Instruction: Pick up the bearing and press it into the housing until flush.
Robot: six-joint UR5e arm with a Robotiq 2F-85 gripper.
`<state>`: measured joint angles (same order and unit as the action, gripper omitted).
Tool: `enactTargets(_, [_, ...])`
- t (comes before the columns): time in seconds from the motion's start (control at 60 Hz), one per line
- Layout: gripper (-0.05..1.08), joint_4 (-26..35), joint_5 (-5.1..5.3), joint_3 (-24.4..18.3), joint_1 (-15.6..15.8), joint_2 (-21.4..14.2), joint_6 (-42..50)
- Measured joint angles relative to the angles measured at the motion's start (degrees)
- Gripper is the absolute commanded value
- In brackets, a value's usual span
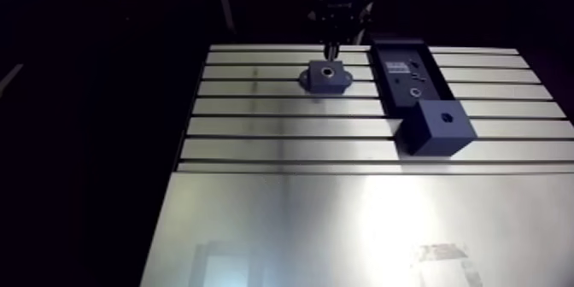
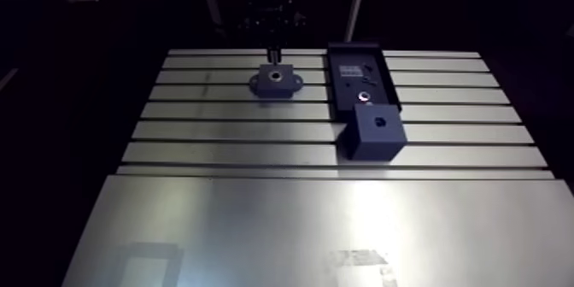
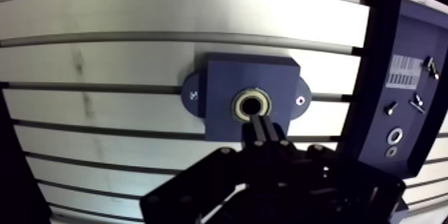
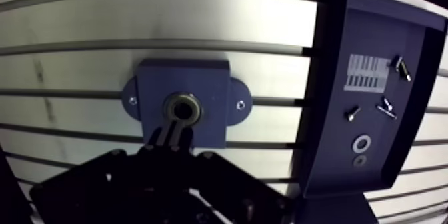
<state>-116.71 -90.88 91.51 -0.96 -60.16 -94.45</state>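
1. Just ahead of the jaws' tips, the bearing (image 3: 252,104) sits in the bore of the housing (image 3: 220,80) on the counter (image 3: 100,53).
2. Jaws are closed together, holding nothing, tips touching or just short of the ring's near edge.
3. It looks like small, stiff, smooth steel: probably light and slippery; grip across its outer rim, press squarely.
4. Beside the jaws lies a parts tray (image 3: 400,60).
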Motion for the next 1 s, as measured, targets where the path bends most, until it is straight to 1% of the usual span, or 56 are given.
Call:
enactTargets(0.017, [0.29, 0.09, -0.01, 0.00, 0.00, -0.18, 0.00])
enactTargets(0.033, [0.29, 0.19, -0.03, -0.01, -0.01, -0.38, 0.00])
enactTargets(0.05, [0.03, 0.32, -0.04, -0.02, -0.01, -0.55, -0.01])
enactTargets(0.067, [0.00, 0.46, -0.06, -0.03, -0.01, -0.72, -0.02])
enactTargets(0.2, [0.00, 3.14, -0.27, -0.34, -0.01, -2.19, -0.04])
enactTargets(0.333, [0.00, 8.07, -0.62, -1.58, -0.02, -4.32, 0.00])
enactTargets(0.4, [0.00, 10.19, -1.02, -2.36, -0.03, -5.25, 0.05])
enactTargets(0.533, [0.00, 14.03, -2.12, -4.14, -0.05, -7.07, 0.24])
enactTargets(0.667, [0.00, 16.88, -2.89, -5.78, -0.10, -8.59, 0.33])
enactTargets(0.867, [0.00, 20.72, -3.68, -8.29, -0.23, -10.81, 0.37])
enactTargets(1.0, [0.01, 23.04, -3.86, -9.79, -0.35, -12.31, 0.37])
